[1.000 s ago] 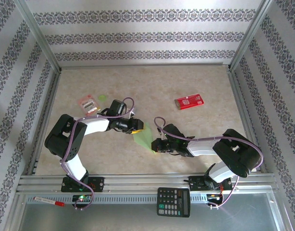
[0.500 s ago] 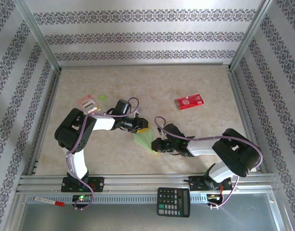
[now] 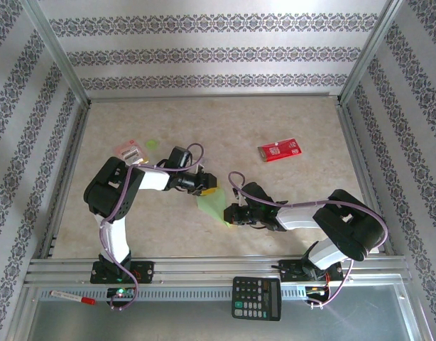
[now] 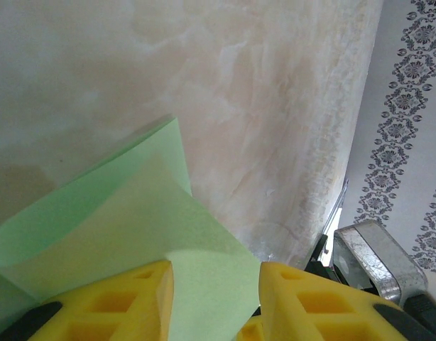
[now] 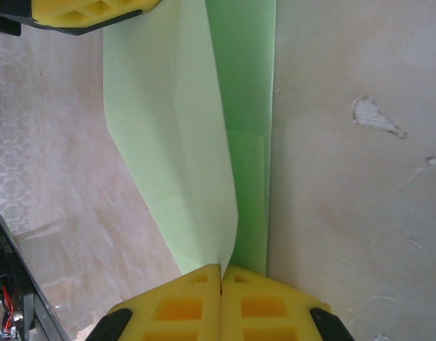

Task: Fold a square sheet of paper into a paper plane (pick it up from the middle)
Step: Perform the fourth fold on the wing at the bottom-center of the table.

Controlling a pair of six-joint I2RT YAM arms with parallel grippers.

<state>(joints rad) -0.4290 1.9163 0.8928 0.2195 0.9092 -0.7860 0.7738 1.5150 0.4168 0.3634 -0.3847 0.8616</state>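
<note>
While both arms bend in over the work, I read it from the left, placing everything by the red packet (image 3: 279,150). Far to that packet's left, at about its depth on the table, lie a small pink packet (image 3: 130,152) and a tiny green disc (image 3: 152,143), neither part of the job. Closer to the red packet, but left of it and nearer the arm bases, the left gripper (image 3: 208,190) stands narrowly open. Its yellow fingers (image 4: 143,288) are apart, with the sheet of paper (image 3: 215,206) running through the gap, not pinched. That sheet, already creased into a narrow pointed shape, lies left of the red packet and nearer the bases, one flap lifted. Next along, closest to the red packet, the right gripper (image 3: 231,213) is closed tight on the sheet's pointed tip.

My worry is that only one pinch holds thin paper. If the left jaws close off-line from the crease, I judge the fold will come out skewed. If the arms pull apart, the tip could tear or slip out.

The tabletop (image 3: 225,121) is pale beige and marbled, with a white chip (image 5: 374,117); paper may slide on it. Wallpaper (image 3: 204,57) with dark ornamental bands closes three sides inside an aluminium frame (image 3: 56,50). Well nearer than the red packet, on the front rail, sit a marker (image 3: 72,297) and a calculator (image 3: 256,298)
</note>
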